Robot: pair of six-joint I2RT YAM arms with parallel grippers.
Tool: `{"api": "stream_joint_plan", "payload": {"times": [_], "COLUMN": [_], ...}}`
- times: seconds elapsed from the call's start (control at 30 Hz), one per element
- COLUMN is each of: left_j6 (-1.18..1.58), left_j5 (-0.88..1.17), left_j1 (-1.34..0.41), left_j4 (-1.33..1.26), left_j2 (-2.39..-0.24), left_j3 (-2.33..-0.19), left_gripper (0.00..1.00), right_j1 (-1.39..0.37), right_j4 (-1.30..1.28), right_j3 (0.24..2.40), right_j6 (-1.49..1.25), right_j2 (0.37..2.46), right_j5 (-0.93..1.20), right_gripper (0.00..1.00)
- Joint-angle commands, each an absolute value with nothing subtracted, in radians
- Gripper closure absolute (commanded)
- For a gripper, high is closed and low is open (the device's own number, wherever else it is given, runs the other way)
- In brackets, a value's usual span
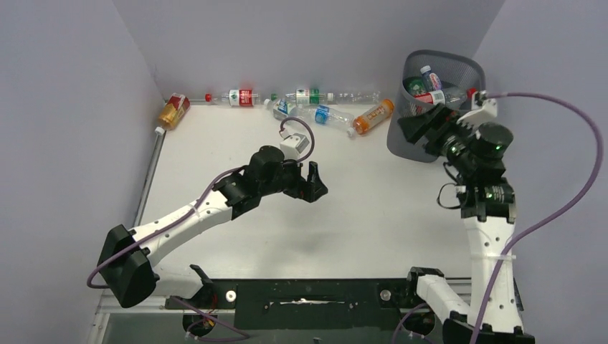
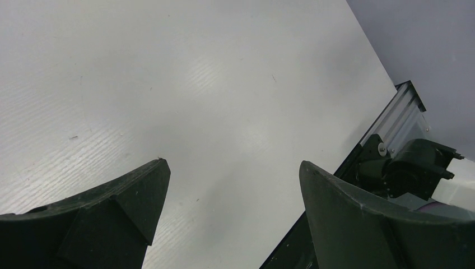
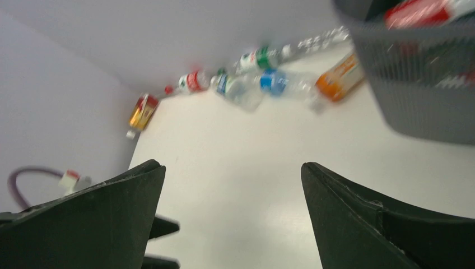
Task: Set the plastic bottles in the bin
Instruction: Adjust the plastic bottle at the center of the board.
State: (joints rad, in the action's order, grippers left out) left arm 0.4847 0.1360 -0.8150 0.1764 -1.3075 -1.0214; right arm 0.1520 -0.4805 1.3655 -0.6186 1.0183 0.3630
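Note:
Several plastic bottles lie along the back wall: an amber one (image 1: 173, 112) (image 3: 143, 111), a clear red-labelled one (image 1: 240, 97) (image 3: 193, 81), a green-labelled one (image 1: 308, 95), a blue-labelled one (image 1: 326, 115) (image 3: 274, 81) and an orange one (image 1: 374, 116) (image 3: 339, 78). The dark mesh bin (image 1: 459, 68) (image 3: 425, 84) stands at the back right with bottles (image 1: 430, 86) inside. My right gripper (image 1: 412, 136) (image 3: 231, 165) hangs open and empty just in front of the bin's left side. Over mid-table, my left gripper (image 1: 317, 183) (image 2: 233, 164) is open with only bare table between its fingers.
Grey walls close the table at the back and on both sides. A metal rail (image 1: 149, 172) runs along the left edge. A purple cable (image 1: 573, 129) loops off the right arm. The left wrist view shows the black frame (image 2: 369, 151) at the near edge.

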Motion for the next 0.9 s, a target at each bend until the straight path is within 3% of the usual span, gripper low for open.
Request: {"api": "stream_joint_plan", "payload": {"times": [0.0, 0.23, 0.87], "left_j6": [0.461, 0.465, 0.497], "left_j5": [0.174, 0.161, 0.100], "left_j1": [-0.808, -0.816, -0.866], "left_j4": [0.120, 0.141, 0.174], "left_j2": [-1.332, -1.387, -1.609], "left_j3": [-1.088, -1.109, -1.279], "left_gripper": [0.13, 0.13, 0.13], "right_j1": [-0.007, -0.173, -0.205], "right_j4": [-0.529, -0.499, -0.538], "right_j3": [1.112, 0.777, 0.722], "right_j6": [-0.705, -0.816, -0.714], "right_j2": [0.837, 0.641, 0.640], "right_j5": [0.317, 0.297, 0.371], "right_gripper": [0.02, 0.02, 0.02]}}
